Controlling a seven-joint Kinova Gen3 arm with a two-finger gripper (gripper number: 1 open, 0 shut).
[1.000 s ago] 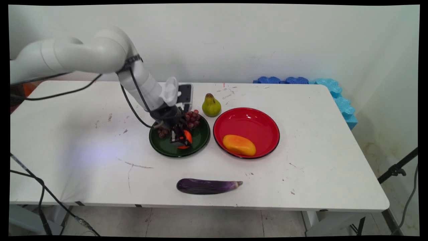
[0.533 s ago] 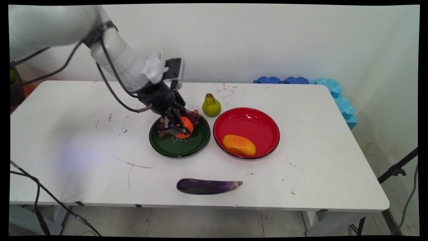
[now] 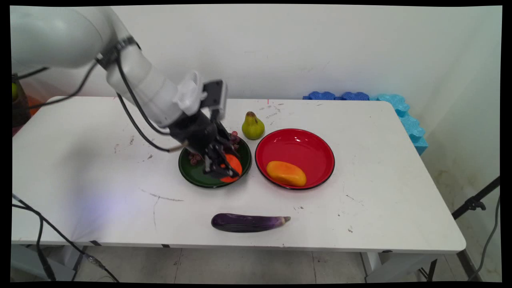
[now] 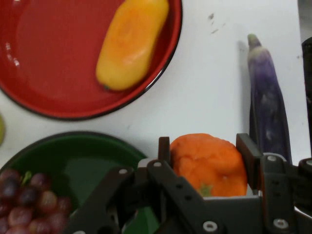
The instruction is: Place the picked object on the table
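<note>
Gripper point(image 3: 225, 168) fingers point(image 4: 248, 153) clamped on orange fruit point(image 4: 209, 163), held above near-right rim of green plate point(image 3: 196, 176). Grapes point(image 4: 29, 202) on same plate. Red plate point(image 3: 296, 144) with yellow-orange fruit point(image 3: 286, 173) just beside. Eggplant point(image 3: 248, 222) nearer table edge; pear point(image 3: 253, 126) behind plates.

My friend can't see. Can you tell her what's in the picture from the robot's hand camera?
The black two-finger gripper has its jaws shut on a round orange fruit, above the rim of a dark green plate holding purple grapes. Beyond lie a yellow-orange mango in a red plate and a long purple eggplant.
</note>
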